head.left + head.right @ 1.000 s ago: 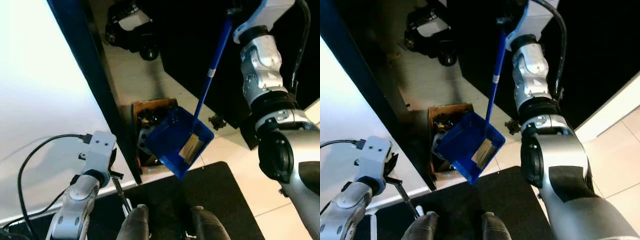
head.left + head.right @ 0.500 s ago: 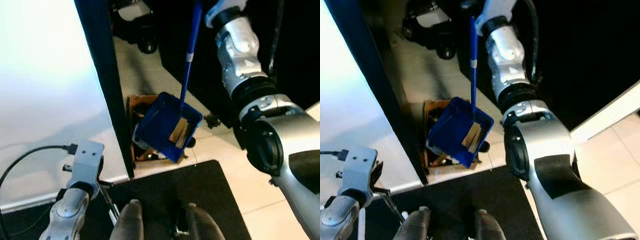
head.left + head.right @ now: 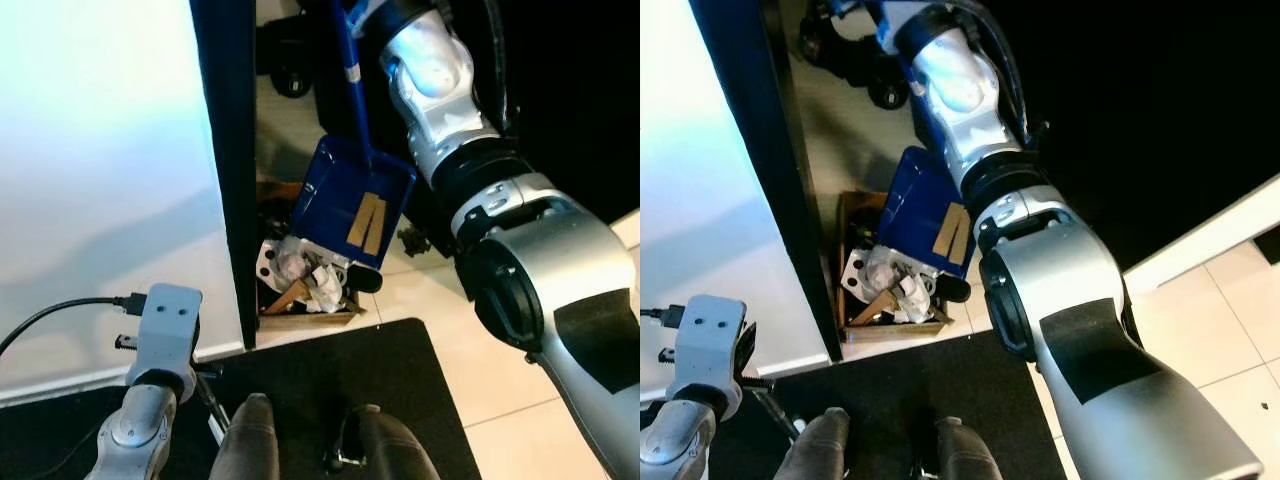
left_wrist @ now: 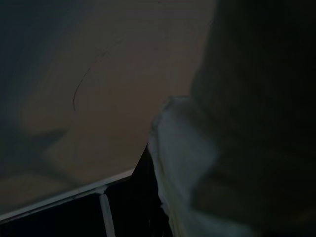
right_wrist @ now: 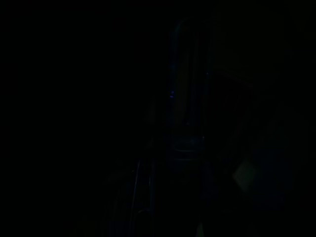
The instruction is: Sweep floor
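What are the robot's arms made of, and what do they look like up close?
Both look like metal. The right arm is built of chunky silver segments with black joint rings and a black panel on the widest part. The left arm is slimmer and silver, ending in a pale grey box with a black cable plugged in.

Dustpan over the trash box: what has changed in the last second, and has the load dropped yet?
The camera swung, so much of the shift is not real. The blue dustpan, held up by its long handle on the right arm, now hangs at the box's far edge, with trash showing below. Two tan scraps still lie in the pan. The left arm remains low.
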You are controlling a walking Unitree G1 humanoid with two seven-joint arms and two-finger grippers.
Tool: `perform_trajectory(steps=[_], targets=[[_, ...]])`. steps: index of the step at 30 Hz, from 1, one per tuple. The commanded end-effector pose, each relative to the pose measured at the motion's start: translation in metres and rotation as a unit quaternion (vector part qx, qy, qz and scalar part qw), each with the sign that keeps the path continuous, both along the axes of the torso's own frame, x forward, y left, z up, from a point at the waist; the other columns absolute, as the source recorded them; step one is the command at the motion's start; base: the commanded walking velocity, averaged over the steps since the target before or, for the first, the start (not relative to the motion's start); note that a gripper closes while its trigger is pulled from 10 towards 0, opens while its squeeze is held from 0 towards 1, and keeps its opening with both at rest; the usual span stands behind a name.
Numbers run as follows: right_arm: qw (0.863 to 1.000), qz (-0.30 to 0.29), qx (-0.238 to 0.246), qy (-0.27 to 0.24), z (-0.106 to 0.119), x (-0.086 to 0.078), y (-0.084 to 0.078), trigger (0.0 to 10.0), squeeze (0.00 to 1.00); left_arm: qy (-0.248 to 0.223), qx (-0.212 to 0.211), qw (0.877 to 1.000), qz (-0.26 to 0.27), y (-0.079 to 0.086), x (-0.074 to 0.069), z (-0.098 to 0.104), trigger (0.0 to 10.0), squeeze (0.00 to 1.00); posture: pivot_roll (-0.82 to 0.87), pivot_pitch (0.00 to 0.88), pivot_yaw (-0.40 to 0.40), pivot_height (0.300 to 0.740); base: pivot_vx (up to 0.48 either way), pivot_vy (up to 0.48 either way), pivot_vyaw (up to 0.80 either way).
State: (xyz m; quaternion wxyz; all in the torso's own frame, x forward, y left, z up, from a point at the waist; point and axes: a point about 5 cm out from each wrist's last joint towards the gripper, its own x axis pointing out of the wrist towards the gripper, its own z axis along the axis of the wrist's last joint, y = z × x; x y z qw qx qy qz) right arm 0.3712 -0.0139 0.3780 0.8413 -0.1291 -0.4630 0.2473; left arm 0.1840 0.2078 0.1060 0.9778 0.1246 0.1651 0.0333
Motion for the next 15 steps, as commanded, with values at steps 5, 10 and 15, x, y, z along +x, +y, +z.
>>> perform_trajectory(steps=[5, 10, 15], targets=[[0.994, 0.005, -0.034, -0.106, 0.014, -0.019, 0.015, 10.0, 0.00, 0.011, -0.020, 1.000, -0.002, -0.009, -0.003, -0.004, 10.0, 0.00, 0.39, 0.175, -0.213, 0.740, 0.000, 0.000, 0.00], [0.990, -0.003, -0.034, -0.134, 0.014, -0.023, 0.018, 10.0, 0.00, 0.009, -0.021, 1.000, -0.003, -0.011, -0.002, -0.004, 10.0, 0.00, 0.40, 0.175, -0.214, 0.740, 0.000, 0.000, 0.00], [0.987, -0.018, -0.037, -0.153, 0.015, -0.025, 0.017, 10.0, 0.00, 0.009, -0.022, 1.000, -0.002, -0.010, -0.003, -0.004, 10.0, 0.00, 0.39, 0.175, -0.210, 0.740, 0.000, 0.000, 0.00]])
